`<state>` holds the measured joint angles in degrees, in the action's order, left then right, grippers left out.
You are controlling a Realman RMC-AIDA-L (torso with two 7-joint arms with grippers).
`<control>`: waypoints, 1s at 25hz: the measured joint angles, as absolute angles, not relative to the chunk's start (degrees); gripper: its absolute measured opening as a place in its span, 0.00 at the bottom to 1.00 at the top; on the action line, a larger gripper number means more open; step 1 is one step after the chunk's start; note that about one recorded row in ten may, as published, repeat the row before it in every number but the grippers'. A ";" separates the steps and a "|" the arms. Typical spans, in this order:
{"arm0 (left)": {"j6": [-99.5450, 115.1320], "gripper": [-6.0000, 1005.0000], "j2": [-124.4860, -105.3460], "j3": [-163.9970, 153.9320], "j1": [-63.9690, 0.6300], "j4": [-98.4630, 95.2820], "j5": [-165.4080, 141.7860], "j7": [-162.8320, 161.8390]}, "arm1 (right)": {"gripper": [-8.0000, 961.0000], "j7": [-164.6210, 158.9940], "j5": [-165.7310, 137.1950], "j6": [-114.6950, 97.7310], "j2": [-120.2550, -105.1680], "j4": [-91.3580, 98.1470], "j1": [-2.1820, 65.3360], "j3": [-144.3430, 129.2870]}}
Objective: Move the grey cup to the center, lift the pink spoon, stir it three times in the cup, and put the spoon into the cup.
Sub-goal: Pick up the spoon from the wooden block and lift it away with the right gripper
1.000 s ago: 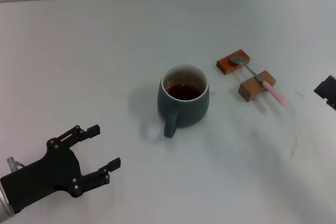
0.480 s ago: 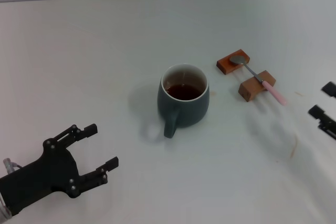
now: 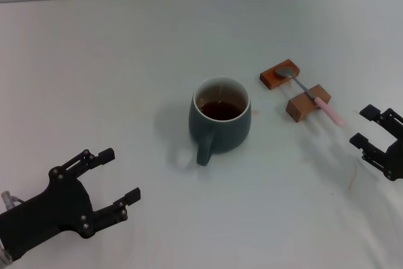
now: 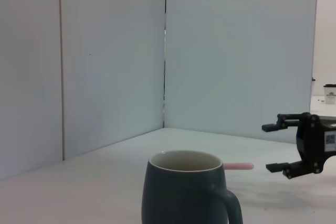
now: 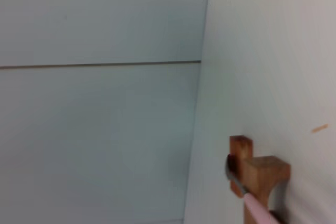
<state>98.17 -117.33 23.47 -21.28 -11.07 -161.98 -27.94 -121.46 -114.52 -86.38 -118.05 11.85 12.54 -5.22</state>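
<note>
No legible brand, label or writing is showing on any item. The rounded dark blue-grey ceramic cup (image 3: 220, 121) with a pale whitish inside is standing upright near the middle of the white table (image 3: 126, 61), holding dark reddish-brown liquid, its loop handle pointing toward the robot. The slim pink-handled spoon with a grey metal bowl (image 3: 310, 94) is lying across two brown wooden blocks (image 3: 293, 89) to the cup's right, well apart from it. The black left gripper (image 3: 118, 174) is hovering at the near left, fingers spread wide, gripping nothing. The black right gripper (image 3: 363, 126) is hovering near the spoon's handle end, fingers parted and empty.
</note>
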 joint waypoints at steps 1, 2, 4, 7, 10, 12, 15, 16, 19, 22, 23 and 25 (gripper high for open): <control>98.18 0.83 -117.33 23.47 -21.27 -11.07 -161.98 -27.91 | 0.76 -121.45 -114.52 -85.77 -118.10 11.83 12.75 -5.21; 98.19 0.83 -117.33 23.47 -21.27 -11.07 -161.98 -27.90 | 0.76 -121.45 -114.52 -85.38 -118.13 11.81 12.97 -5.21; 98.22 0.83 -117.33 23.47 -21.26 -11.08 -161.98 -27.89 | 0.75 -121.28 -114.64 -84.59 -118.32 11.77 13.64 -5.19; 98.26 0.83 -117.33 23.47 -21.21 -11.07 -161.98 -27.88 | 0.75 -121.12 -114.68 -84.14 -118.57 11.77 14.02 -5.19; 98.34 0.83 -117.33 23.50 -21.16 -11.07 -161.87 -27.86 | 0.75 -120.99 -114.81 -83.13 -118.84 11.24 14.85 -5.18; 98.48 0.83 -117.33 23.52 -21.16 -11.07 -161.57 -27.86 | 0.75 -120.94 -115.01 -82.60 -118.85 10.88 15.27 -5.18; 98.75 0.83 -117.33 23.72 -21.12 -11.07 -161.12 -27.86 | 0.75 -120.88 -115.16 -81.80 -118.86 10.79 15.95 -5.18; 98.79 0.83 -117.33 23.77 -21.10 -11.07 -160.99 -27.86 | 0.74 -120.86 -115.18 -81.35 -118.86 10.71 16.18 -5.18; 98.80 0.83 -117.33 23.87 -21.01 -11.07 -160.77 -27.86 | 0.74 -120.84 -115.21 -80.26 -118.84 10.50 16.59 -5.18; 98.80 0.83 -117.33 23.99 -20.98 -11.07 -160.70 -27.86 | 0.74 -120.69 -115.22 -79.67 -118.85 10.36 17.16 -5.18; 98.80 0.83 -117.33 23.99 -20.98 -11.07 -160.70 -27.86 | 0.74 -120.61 -115.22 -79.61 -118.87 10.22 17.41 -5.18; 98.80 0.83 -117.33 23.99 -20.98 -11.07 -160.70 -27.86 | 0.74 -120.45 -115.22 -79.44 -118.88 9.77 17.87 -5.18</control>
<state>98.80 -117.33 23.99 -20.98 -11.07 -160.70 -27.86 -120.45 -115.22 -79.44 -118.88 9.77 17.87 -5.18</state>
